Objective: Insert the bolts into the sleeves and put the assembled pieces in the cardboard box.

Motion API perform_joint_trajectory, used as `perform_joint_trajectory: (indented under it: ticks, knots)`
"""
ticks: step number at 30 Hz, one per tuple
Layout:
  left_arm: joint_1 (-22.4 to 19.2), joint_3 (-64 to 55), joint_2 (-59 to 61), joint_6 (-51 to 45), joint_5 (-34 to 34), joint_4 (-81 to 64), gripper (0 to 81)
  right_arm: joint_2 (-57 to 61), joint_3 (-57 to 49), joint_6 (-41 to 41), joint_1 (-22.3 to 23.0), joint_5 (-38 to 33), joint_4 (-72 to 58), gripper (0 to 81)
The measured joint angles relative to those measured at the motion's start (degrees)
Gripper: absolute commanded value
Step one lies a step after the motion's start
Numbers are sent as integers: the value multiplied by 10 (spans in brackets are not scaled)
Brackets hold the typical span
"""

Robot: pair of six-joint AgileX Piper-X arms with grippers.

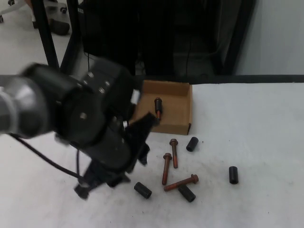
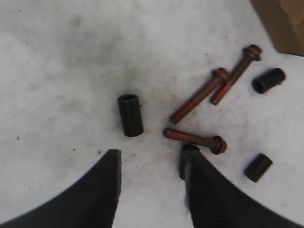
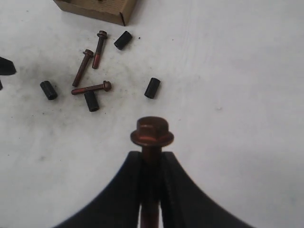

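Left arm point(image 1: 95, 123) is hanging over the bench point(image 1: 256, 123). Cardboard box point(image 1: 178, 111), holding one assembled piece point(image 1: 157, 107), is sitting just beyond its fingers point(image 1: 146, 124). Three bolts point(image 1: 166, 168) and four sleeves point(image 1: 142, 190) are lying beside them.

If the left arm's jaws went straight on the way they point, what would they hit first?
Most likely the bare bench, in the gap between a sleeve and a bolt, though depth is unclear.

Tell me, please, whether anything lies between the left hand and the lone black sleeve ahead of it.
Nothing visible does. The left hand is open, with only bare bench between it and that sleeve; the nearest bolt lies to one side.
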Motion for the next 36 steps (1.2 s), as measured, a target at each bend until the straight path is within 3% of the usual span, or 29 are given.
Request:
perform_joint_trajectory:
  ticks: [10, 36]
  knots:
    - [-7, 0, 82, -95, 32, -57, 416, -1, 2, 0, 0, -6, 2, 0]
    - [-9, 0, 124, -139, 7, -107, 388, -1, 2, 0, 0, -21, 4, 0]
